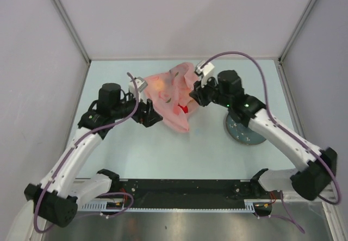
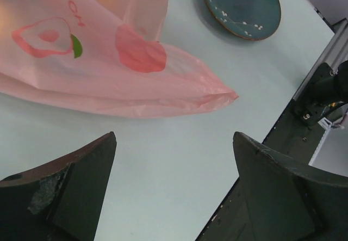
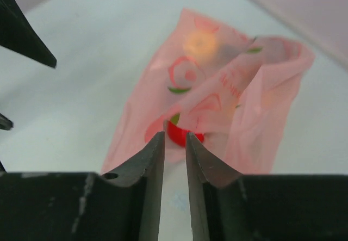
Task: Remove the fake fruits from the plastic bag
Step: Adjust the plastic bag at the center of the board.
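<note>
Left pincer (image 2: 174,137) spread wide near plastic bag (image 2: 136,83), right pincer (image 3: 175,138) a slit, grip unclear, red apple (image 3: 179,131) half hidden

1 bag (image 1: 171,97), at least 3 fruits (image 3: 184,135), 1 plate (image 2: 242,4)

Pale table (image 1: 163,154) enclosed by plain grey walls (image 1: 185,12).

Open table (image 1: 179,154) at 6 o'clock of the plastic bag (image 1: 168,97), room to pass. Plate (image 1: 243,136) blocks 4 o'clock. Back wall (image 1: 179,18) closes 12 o'clock.
</note>
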`<state>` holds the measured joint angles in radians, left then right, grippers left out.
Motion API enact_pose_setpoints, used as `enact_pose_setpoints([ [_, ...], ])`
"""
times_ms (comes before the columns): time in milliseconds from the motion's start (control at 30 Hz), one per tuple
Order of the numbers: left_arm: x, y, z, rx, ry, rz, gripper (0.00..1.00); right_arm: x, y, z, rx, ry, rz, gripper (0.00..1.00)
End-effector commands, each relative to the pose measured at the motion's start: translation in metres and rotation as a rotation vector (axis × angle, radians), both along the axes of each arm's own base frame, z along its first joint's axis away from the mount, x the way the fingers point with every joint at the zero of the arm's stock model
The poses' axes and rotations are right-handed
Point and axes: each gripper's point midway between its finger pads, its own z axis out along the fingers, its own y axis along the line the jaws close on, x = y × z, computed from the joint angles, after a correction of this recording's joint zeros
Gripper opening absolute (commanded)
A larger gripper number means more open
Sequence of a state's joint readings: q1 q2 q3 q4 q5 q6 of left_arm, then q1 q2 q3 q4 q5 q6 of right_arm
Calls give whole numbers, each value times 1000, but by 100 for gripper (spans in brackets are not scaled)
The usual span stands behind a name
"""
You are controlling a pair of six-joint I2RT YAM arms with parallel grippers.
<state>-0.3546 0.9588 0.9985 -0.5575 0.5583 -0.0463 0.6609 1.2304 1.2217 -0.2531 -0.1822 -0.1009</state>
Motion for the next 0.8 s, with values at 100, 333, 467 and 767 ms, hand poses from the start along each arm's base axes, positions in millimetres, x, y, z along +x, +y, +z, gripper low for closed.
enact_pose_setpoints([
  [100,8,-44,-8,-55,77,-126,87,23,18,-102,-129,240,-8,18],
  [333,-20,-79,-24,-49,81,-244,87,20,21,-117,-65,384,6,11],
  [467,-32,-89,-34,-47,116,-271,87,-5,37,-120,20,540,111,9],
  [767,-15,-122,-52,91,34,-185,77,30,32,-125,122,602,-16,9],
])
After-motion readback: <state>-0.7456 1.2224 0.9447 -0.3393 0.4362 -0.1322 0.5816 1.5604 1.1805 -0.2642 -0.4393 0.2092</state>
